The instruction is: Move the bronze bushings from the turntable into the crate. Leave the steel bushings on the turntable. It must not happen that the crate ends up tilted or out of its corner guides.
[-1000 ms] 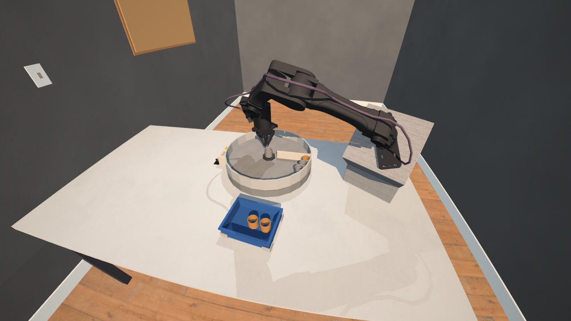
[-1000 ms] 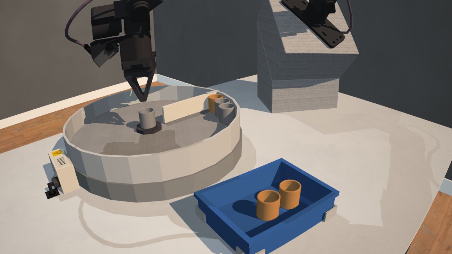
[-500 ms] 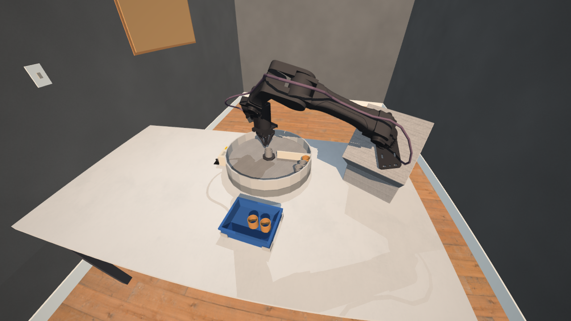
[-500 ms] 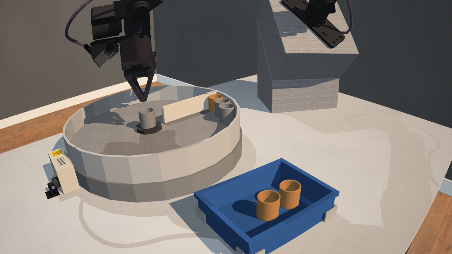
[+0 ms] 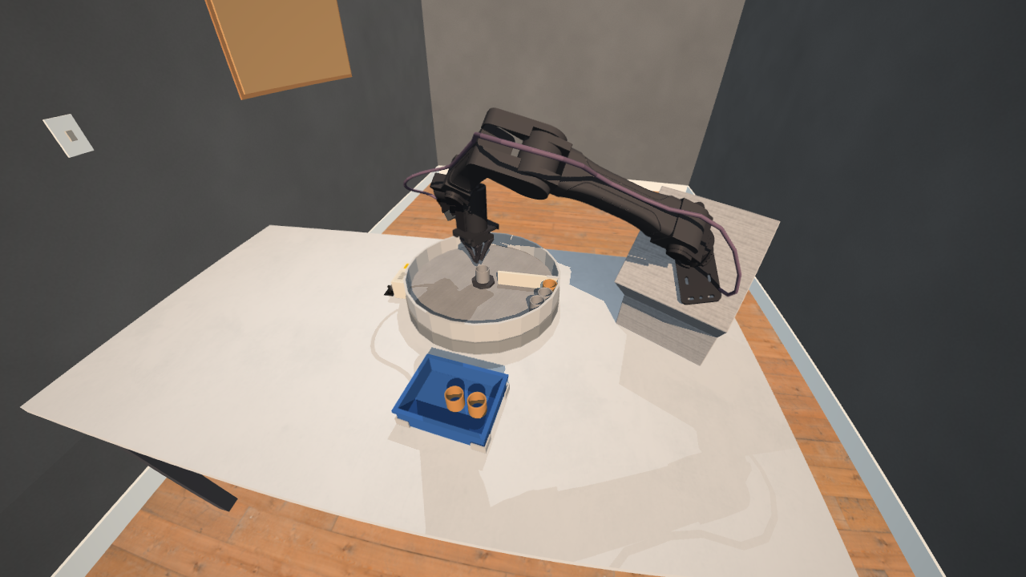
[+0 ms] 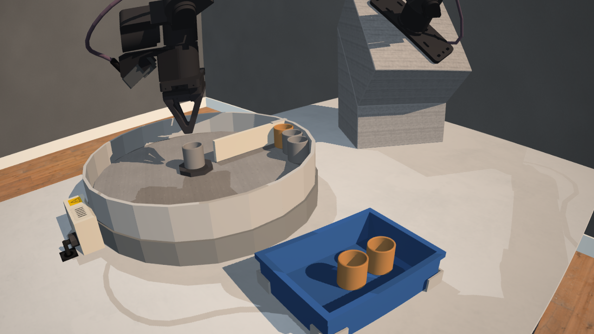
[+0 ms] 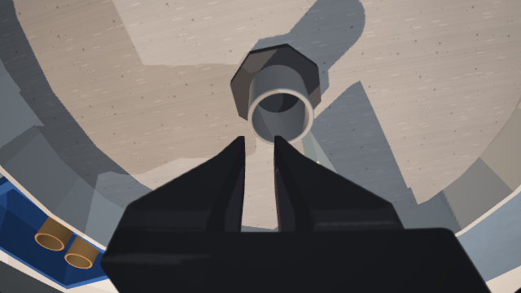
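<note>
Biggest first: the round, faceted-wall turntable (image 5: pixel 482 331) (image 6: pixel 174 222) dominates my tabletop (image 5: pixel 287 336) (image 6: pixel 415 199), and beside it the smooth blue crate (image 5: pixel 414 380) (image 6: pixel 294 286) sits level within the corner guides I can see, two bronze bushings upright inside. My gripper (image 5: pixel 478 260) (image 6: pixel 189 131) (image 7: pixel 259 146) hangs over the disc, tapered fingers nearly together, a narrow gap between them and nothing pinched. The pale straight divider (image 5: pixel 523 279) (image 6: pixel 242 142) runs toward the wall, and at its far end stands the last bronze bushing (image 5: pixel 548 284) (image 6: pixel 281 135), hard by two grey steel ones! I judge the step is reaching that hollow cylinder: swing over high, spread the fingers, descend straight, grip across whichever sides are free and lift vertically, sparing the steel neighbours. Lastly, a steel bushing (image 5: pixel 482 274) (image 6: pixel 193 155) (image 7: pixel 281 115) at the dark faceted hub should stay put.

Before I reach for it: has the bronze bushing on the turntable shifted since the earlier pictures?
No. The bronze bushing still stands at the outer end of the cream bar.
</note>
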Controlling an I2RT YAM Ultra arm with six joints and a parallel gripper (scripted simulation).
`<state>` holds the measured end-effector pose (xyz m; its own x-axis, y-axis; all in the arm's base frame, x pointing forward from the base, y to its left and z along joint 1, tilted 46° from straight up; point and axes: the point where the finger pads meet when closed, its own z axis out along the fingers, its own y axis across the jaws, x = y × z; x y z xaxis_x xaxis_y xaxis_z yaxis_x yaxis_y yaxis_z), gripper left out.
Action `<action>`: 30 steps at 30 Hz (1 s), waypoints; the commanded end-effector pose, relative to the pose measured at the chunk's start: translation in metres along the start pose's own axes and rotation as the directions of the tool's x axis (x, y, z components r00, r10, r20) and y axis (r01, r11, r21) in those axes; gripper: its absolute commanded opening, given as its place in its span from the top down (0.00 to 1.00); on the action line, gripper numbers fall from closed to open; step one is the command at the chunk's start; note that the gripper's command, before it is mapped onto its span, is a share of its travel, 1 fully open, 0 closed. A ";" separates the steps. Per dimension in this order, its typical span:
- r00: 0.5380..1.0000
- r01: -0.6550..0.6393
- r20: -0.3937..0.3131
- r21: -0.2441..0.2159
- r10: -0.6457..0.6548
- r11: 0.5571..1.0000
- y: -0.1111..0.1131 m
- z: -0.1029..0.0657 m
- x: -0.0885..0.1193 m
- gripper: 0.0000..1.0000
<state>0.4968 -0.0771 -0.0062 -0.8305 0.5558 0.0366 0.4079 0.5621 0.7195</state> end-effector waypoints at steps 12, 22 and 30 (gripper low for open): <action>0.999 0.001 0.033 -0.010 -0.001 1.000 0.001 -0.017 -0.012 0.84; 0.999 0.001 0.033 -0.010 -0.001 1.000 0.001 -0.017 -0.012 0.84; 0.999 -0.031 0.022 -0.008 0.031 1.000 -0.002 -0.016 -0.002 0.87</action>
<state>0.4968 -0.0771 -0.0062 -0.8300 0.5564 0.0375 0.4089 0.5615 0.7194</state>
